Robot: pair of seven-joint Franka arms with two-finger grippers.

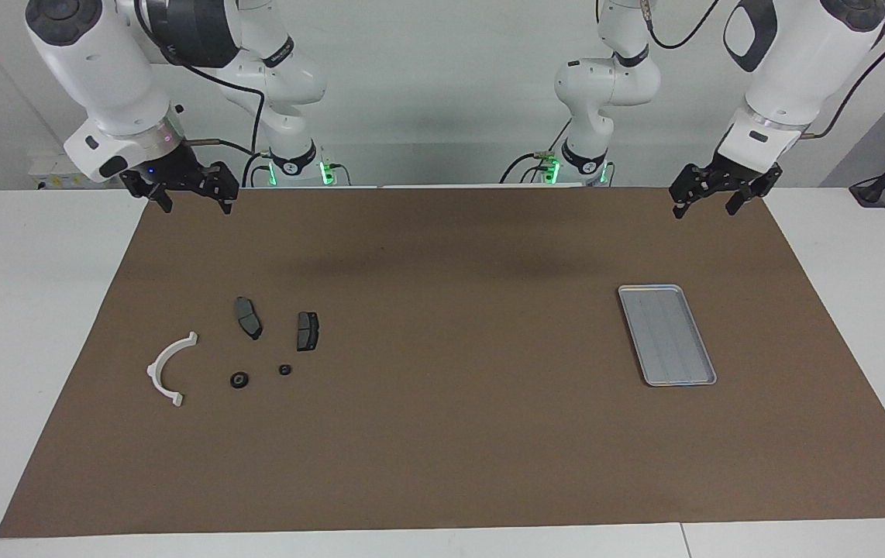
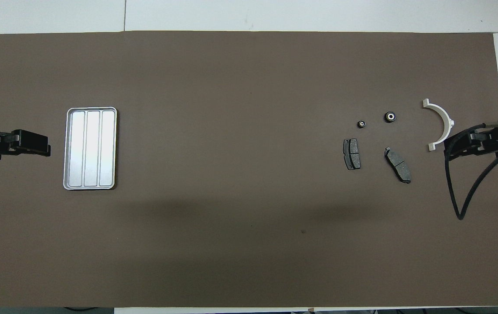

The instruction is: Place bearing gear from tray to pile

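The silver ridged tray [image 1: 667,335] [image 2: 90,148] lies at the left arm's end of the brown mat with nothing in it. The pile sits at the right arm's end: a white half-ring bracket [image 1: 167,369] [image 2: 441,124], two dark brake pads [image 1: 248,317] [image 1: 307,331], and two small black round parts [image 1: 239,380] [image 1: 284,370]. Which of the two is the bearing gear I cannot tell. My right gripper [image 1: 191,203] [image 2: 451,149] hangs open and empty over the mat's edge by the robots. My left gripper [image 1: 704,208] [image 2: 43,147] waits open and empty over the mat at its own end.
The brown mat [image 1: 450,434] covers most of the white table [image 1: 24,325]. The right arm's black cable [image 2: 462,205] loops down over the mat's end beside the pile. White table strips border the mat at both ends.
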